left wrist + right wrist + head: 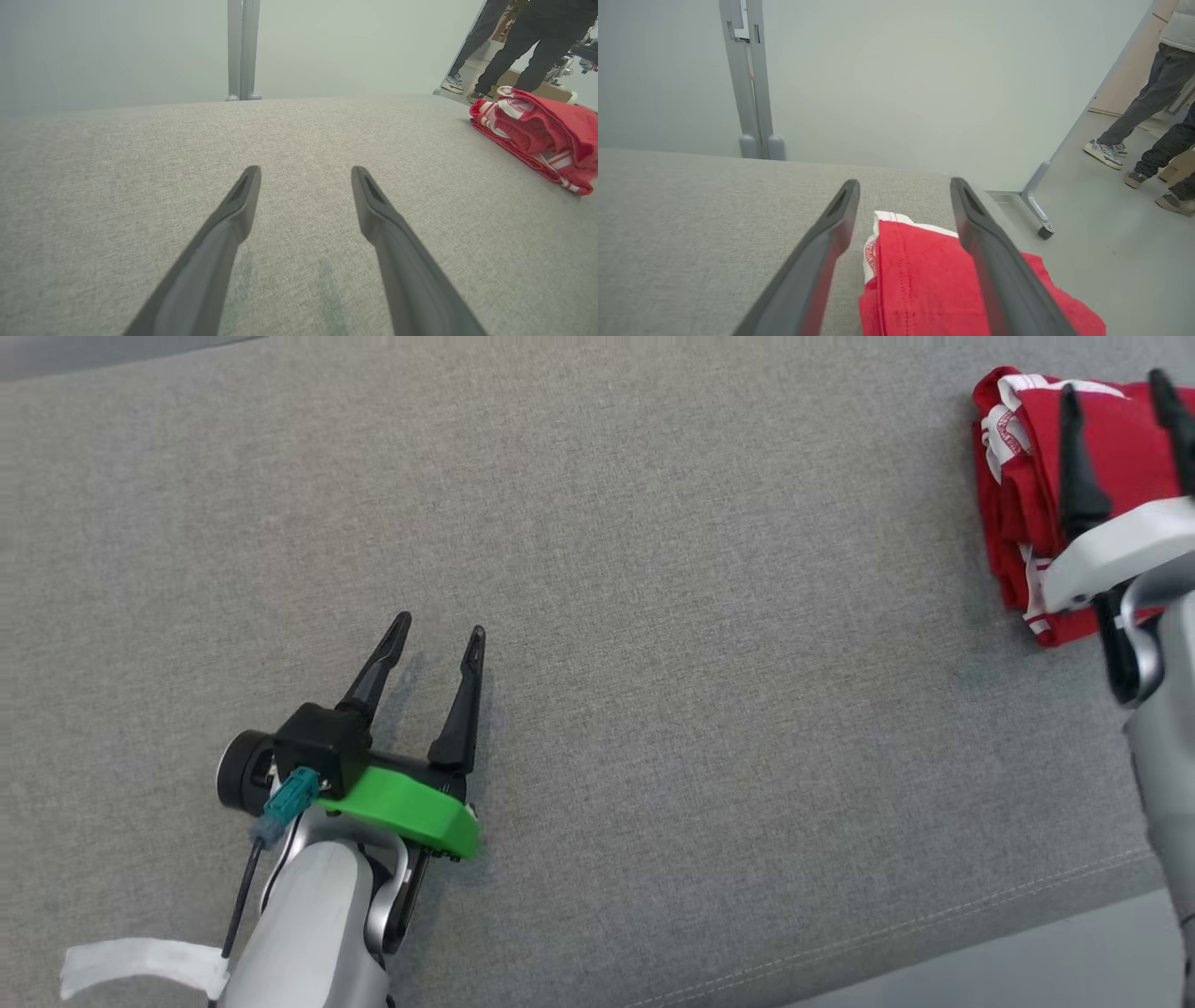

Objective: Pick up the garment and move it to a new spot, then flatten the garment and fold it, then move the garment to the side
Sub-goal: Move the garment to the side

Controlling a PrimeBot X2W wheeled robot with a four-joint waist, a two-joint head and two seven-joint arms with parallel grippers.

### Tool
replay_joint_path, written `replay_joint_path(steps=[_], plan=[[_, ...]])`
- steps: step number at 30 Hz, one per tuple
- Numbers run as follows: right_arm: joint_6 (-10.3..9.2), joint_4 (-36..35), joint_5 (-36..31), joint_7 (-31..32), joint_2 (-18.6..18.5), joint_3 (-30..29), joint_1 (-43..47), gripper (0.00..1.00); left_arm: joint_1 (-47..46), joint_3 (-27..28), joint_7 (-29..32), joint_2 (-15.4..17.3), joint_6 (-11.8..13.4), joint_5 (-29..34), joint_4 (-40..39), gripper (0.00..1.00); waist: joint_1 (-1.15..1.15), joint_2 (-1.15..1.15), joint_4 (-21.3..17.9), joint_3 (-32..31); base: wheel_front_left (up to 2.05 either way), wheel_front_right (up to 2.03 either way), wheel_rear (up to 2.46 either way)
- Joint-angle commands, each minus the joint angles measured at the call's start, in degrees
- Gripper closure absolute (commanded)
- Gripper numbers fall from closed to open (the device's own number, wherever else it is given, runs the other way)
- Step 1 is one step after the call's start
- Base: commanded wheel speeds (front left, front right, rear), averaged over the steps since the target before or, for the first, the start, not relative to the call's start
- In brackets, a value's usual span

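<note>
Folded red garment (1018, 495) lying at the right end of the grey woven cushion (597, 523).
Soft stacked layers with white striped trim (stitching shows); the right gripper (1114, 387) hovers over it, tapered dark fingers spread, pinching nothing. The left gripper (441, 623), equally spread, hangs well apart above bare weave.

The garment (1022, 476) lies on the counter (700, 616), near its far right corner. The right gripper (1116, 387) is over the garment, its spread fingers (822, 252) pointing along either side of the cloth's top. The left gripper (439, 630) hangs well apart to the left, over the bare counter, nearer the front edge. A partition (901, 70) with a post (752, 93) stands behind the counter. People's legs (1139, 116) stand on the floor (1101, 242) beyond it, to the right.
</note>
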Motion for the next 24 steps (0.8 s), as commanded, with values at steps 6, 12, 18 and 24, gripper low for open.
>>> replay_joint_path(steps=[6, 12, 18, 24], plan=[[-0.05, -7.7, 1.2, -0.2, 5.5, 4.6, 10.4, 0.0, 4.5, 5.3, 0.0, -0.7, 0.2, 1.7, 0.6, 0.0, -0.01, 0.0, 4.9, -7.3, 0.0, 0.0, 0.0], [-0.05, -10.9, 2.0, -0.2, 7.4, 5.4, 16.8, 0.0, 7.6, 9.0, 0.0, -1.0, 0.7, 2.8, 0.8, 0.0, -0.01, 0.0, 8.2, -10.5, 0.0, 0.0, 0.0], [-0.05, -14.0, 0.6, -0.2, 9.9, 2.7, 24.7, 0.0, 12.1, 13.1, 0.0, -1.1, 1.7, 4.0, 0.4, 0.0, -0.01, 0.0, 11.4, -14.4, 0.0, 0.0, 0.0], [-0.05, -14.6, -0.6, -0.2, 12.6, 0.0, 29.7, 0.0, 16.4, 15.7, 0.0, -1.1, 2.3, 3.8, 0.3, 0.0, -0.01, 0.0, 12.4, -17.8, 0.0, 0.0, 0.0]])
